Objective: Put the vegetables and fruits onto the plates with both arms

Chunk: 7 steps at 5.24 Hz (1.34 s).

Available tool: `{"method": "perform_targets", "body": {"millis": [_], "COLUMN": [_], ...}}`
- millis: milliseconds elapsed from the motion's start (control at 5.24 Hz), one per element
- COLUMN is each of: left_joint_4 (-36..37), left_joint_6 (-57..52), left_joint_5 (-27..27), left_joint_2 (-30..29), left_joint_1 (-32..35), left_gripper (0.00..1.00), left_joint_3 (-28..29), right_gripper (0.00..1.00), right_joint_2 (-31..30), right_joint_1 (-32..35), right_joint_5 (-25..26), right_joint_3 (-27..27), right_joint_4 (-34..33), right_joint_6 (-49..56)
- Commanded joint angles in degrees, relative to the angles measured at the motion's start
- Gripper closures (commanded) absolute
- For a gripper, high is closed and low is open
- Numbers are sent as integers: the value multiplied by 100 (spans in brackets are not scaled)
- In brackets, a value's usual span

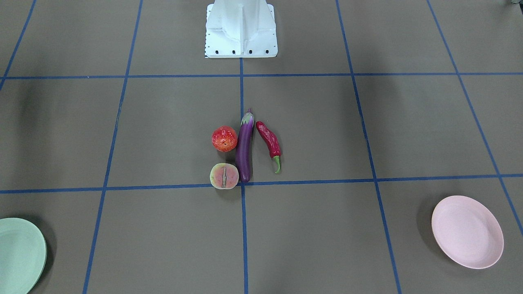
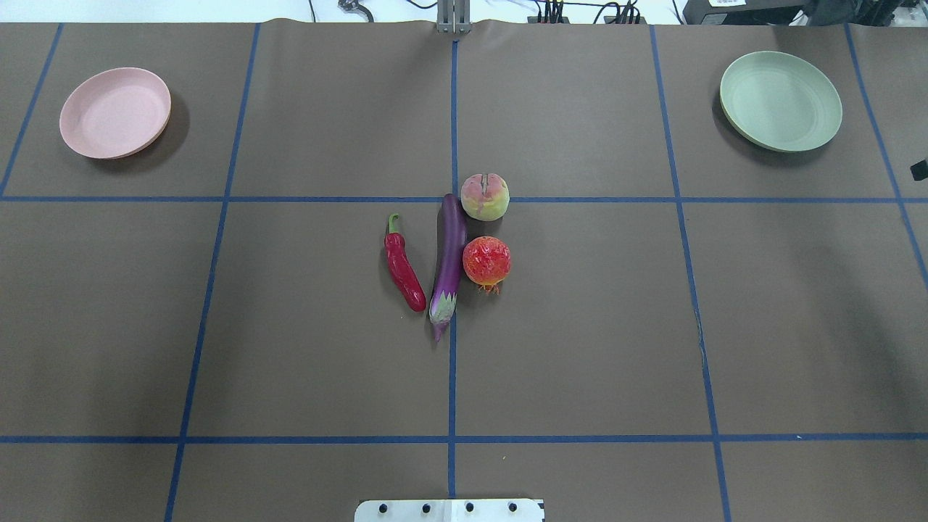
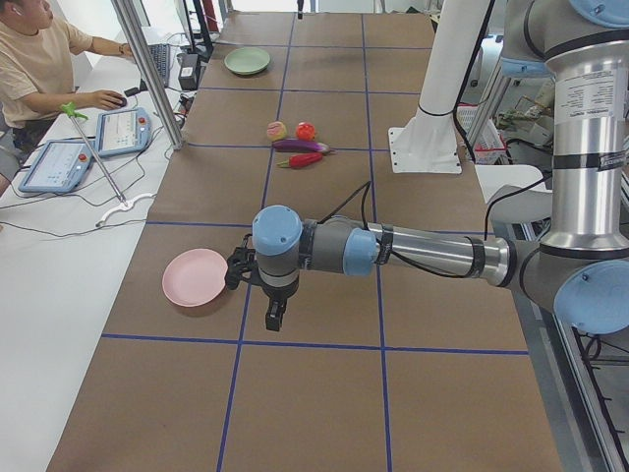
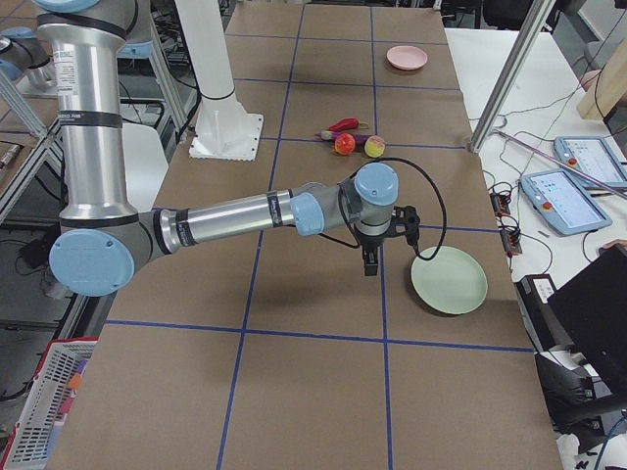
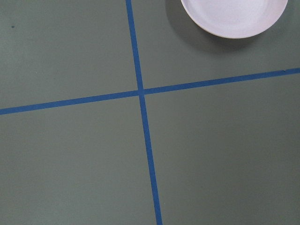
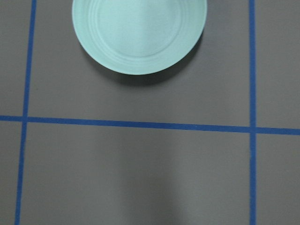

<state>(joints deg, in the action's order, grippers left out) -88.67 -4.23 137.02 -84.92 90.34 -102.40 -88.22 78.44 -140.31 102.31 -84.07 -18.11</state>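
The purple eggplant [image 1: 244,149] lies at the table's middle, also in the overhead view [image 2: 449,254]. The red chili [image 2: 403,270] lies on its left there. The pomegranate [image 2: 486,261] and peach [image 2: 484,196] sit on its right, close against it. The pink plate [image 2: 114,112] is at the far left and the mint green plate [image 2: 780,101] at the far right; both are empty. My left gripper [image 3: 275,320] hangs near the pink plate [image 3: 195,277]. My right gripper [image 4: 370,266] hangs near the green plate [image 4: 449,280]. I cannot tell whether either is open or shut.
The white base block [image 1: 241,30] stands at the robot's edge of the table. Blue tape lines grid the brown table. An operator [image 3: 39,69] sits with tablets [image 3: 59,162] beyond the far edge. A metal pole [image 3: 147,69] stands there too.
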Motion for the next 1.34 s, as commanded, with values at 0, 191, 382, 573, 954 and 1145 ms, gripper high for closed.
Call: {"method": "perform_targets", "body": {"millis": [0,191,382,573,954,1145], "left_joint_4": [-10,-167,-160,-134,-177,-830], "left_joint_6": [1,19,19,36,655,1104], "left_joint_5": [0,9,79,262,264,273], "left_joint_2": [-7,-34,-34,-8,-25,-42], "left_joint_1": [-25,-52,-69,-78,-183,-488], "left_gripper": [0,0,0,0,0,0], "left_joint_3": [-25,-60,-60,-52,-78,-113], "right_gripper": [0,0,0,0,1,3], "right_joint_2": [616,1161,1749,2329,3611,3966], "right_joint_1": [-920,-1553,-2169,-2941,-3229,-3343], "right_joint_5": [212,484,1035,1824,2130,2366], "right_joint_3": [61,9,17,-44,-1215,-1579], "right_joint_4": [493,540,541,541,576,576], "right_joint_6": [-1890,-2872,-3743,-4796,-6617,-6852]}}
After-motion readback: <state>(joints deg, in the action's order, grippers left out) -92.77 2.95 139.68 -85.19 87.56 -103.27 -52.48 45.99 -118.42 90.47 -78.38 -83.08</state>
